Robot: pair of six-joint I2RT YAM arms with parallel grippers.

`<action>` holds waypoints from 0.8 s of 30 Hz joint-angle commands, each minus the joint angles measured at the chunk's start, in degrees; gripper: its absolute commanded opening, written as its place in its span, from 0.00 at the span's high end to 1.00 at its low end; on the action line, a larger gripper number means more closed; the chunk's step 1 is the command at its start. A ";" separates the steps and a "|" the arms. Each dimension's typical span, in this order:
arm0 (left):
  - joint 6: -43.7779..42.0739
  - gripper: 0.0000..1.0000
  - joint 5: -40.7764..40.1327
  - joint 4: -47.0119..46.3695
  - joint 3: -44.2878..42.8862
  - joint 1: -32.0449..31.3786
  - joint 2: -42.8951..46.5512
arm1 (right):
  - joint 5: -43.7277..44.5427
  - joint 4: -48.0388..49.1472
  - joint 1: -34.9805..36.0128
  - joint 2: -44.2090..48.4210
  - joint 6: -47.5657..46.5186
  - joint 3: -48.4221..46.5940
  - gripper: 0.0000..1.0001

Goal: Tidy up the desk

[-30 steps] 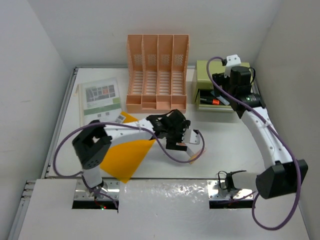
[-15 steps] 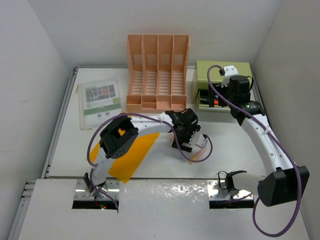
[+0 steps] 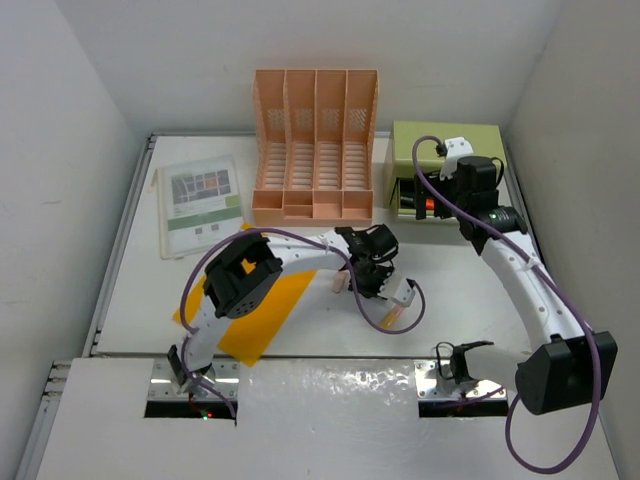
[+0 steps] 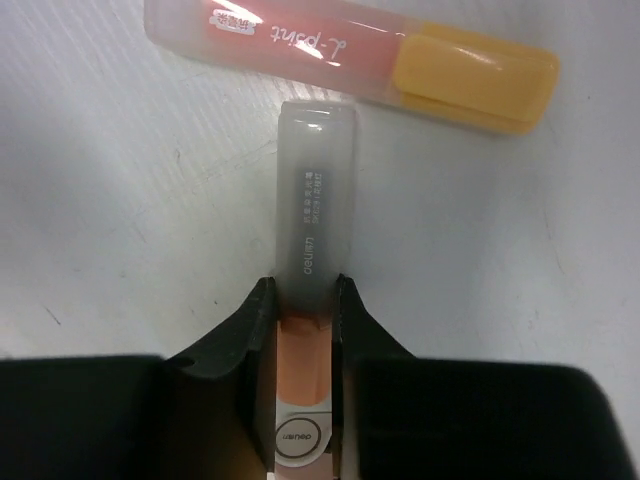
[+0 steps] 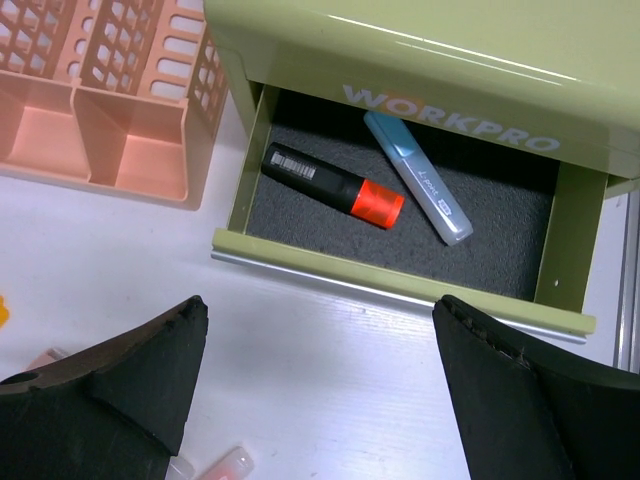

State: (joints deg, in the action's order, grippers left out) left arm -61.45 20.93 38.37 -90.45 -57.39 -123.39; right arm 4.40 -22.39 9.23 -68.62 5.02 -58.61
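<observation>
A slim peach highlighter [image 4: 315, 200] with a frosted translucent cap lies on the smooth white desk [image 4: 110, 220], pinched by the downward-pointing left gripper [image 4: 303, 292]. The right gripper [image 5: 320, 315] gapes wide over a foam-lined green drawer [image 5: 500, 255].

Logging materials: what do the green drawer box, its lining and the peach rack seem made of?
Green drawer box: likely painted metal, glossy with light streaks. Lining: looks like dark foam, matte, grainy. Peach rack: moulded plastic, smooth lattice walls.
</observation>
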 commanded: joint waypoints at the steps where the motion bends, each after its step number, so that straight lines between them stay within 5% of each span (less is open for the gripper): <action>1: -0.78 0.99 -2.55 -1.10 3.79 -0.53 -0.19 | -1.15 3.23 -0.09 1.91 1.13 -0.01 0.10; 11: 12.74 1.00 -4.58 -5.94 2.04 3.06 8.95 | -1.84 -0.10 -1.14 2.09 2.98 -2.65 0.07; 17: 29.09 1.00 -2.58 -1.37 -2.80 10.34 18.17 | -16.78 2.70 -6.86 3.57 8.78 -2.21 0.11; 22: 36.13 1.00 -0.10 -8.37 2.46 13.88 29.07 | -24.60 5.59 -6.86 5.51 11.85 -2.47 0.07; 24: 38.58 1.00 -0.80 -10.85 5.98 14.06 33.37 | -32.06 7.26 -6.69 5.34 13.69 -1.78 0.16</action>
State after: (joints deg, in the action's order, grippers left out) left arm -29.98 18.13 32.16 -87.90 -42.59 -95.98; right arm -16.27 -20.43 2.20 -64.40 14.66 -58.74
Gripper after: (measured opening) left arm 0.236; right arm 0.859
